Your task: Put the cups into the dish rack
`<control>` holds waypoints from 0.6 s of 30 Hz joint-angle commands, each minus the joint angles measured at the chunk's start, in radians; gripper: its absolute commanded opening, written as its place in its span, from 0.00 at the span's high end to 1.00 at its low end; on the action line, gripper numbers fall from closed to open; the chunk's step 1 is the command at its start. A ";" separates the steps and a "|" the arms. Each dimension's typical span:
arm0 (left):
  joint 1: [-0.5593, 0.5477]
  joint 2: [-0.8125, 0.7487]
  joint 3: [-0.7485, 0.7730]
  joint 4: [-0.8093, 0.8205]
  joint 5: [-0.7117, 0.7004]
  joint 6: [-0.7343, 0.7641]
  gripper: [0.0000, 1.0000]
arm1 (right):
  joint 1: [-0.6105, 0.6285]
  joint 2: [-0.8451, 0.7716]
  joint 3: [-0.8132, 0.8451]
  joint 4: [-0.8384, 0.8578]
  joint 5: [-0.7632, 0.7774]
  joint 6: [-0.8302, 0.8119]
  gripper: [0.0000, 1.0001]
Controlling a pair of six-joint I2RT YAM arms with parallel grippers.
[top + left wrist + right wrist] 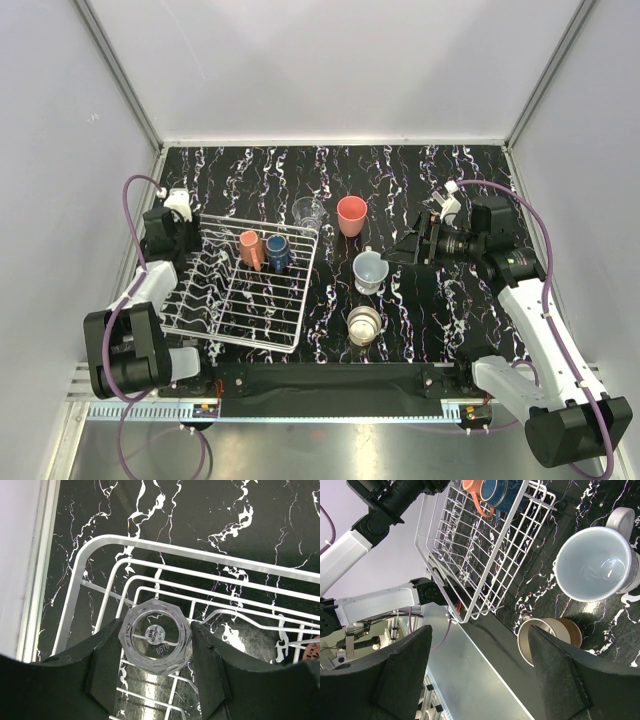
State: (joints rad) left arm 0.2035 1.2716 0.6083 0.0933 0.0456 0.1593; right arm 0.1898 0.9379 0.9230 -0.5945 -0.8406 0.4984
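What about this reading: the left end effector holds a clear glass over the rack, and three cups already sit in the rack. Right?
Not quite: the rack holds two cups, not three, a salmon mug and a dark blue cup, as the top view shows. The left end effector does hold a clear glass over it.

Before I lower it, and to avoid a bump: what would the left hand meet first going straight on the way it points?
The left hand, shut on a clear glass, points down at the dish rack. Its white wires near a corner come first, likely met by the glass. Depth is unclear.
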 commanded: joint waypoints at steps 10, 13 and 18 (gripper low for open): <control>0.010 0.051 0.102 -0.024 -0.004 0.042 0.94 | 0.003 -0.022 0.008 0.035 -0.023 -0.001 0.15; 0.010 0.043 0.090 -0.024 -0.029 0.049 0.88 | 0.002 -0.025 0.008 0.036 -0.022 0.002 0.15; 0.011 0.040 0.088 -0.047 -0.029 0.055 0.74 | 0.003 -0.025 0.010 0.038 -0.026 0.005 0.15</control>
State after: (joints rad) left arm 0.2070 1.3159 0.6632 0.0380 0.0364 0.1909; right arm 0.1898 0.9306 0.9230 -0.5945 -0.8406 0.5018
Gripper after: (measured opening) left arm 0.552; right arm 0.845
